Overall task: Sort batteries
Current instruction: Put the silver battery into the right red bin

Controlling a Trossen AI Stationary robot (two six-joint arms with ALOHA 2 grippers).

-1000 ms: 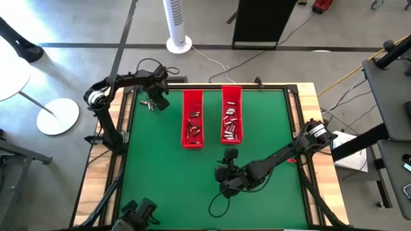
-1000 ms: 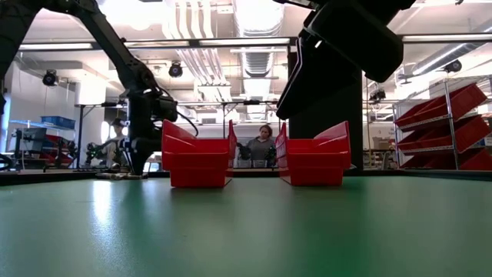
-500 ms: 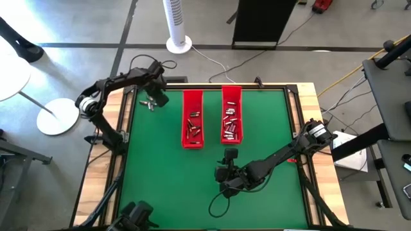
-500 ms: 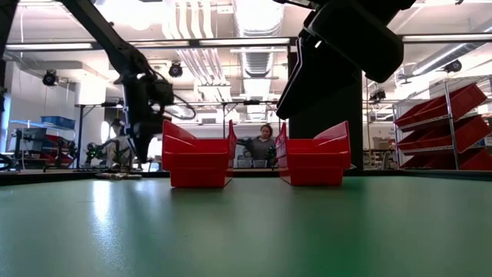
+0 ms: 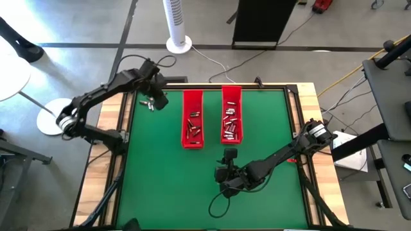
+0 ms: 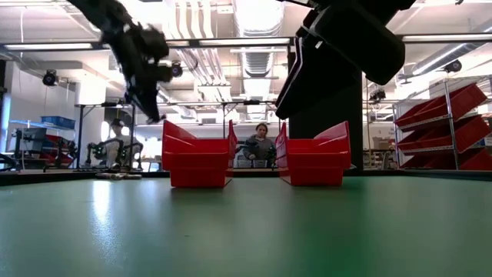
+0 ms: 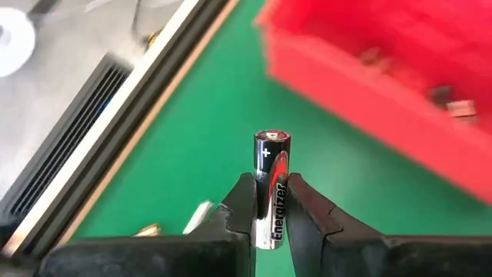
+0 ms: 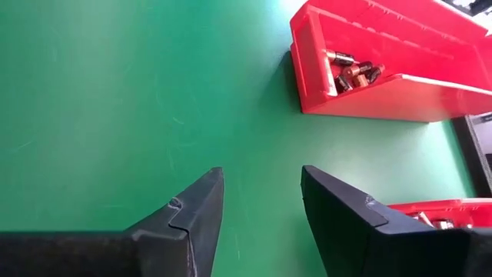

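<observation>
The batteries lie mostly in two red trays at the upper middle of the high view: a cluster in the left tray [image 5: 192,119] and another in the right tray [image 5: 231,115], the two trays side by side but apart on the green table [image 5: 167,179]. One battery [image 7: 270,188], black and silver with a plus mark near its cap, is pinched upright between the fingers of the left gripper [image 7: 270,201], its top standing clear above the fingertips. In the high view that left gripper [image 5: 157,97] sits at the upper left corner of the green mat, just left of the left tray; in the low view it hangs high in the upper left of the frame, above the tray tops. A few loose batteries [image 5: 149,104] lie on the mat beneath it.

The right gripper [image 8: 257,192] has its fingers spread apart with nothing between them, over bare green mat. In the high view the right gripper [image 5: 226,172] lies in the lower middle of the frame, below the right tray and well apart from it.
</observation>
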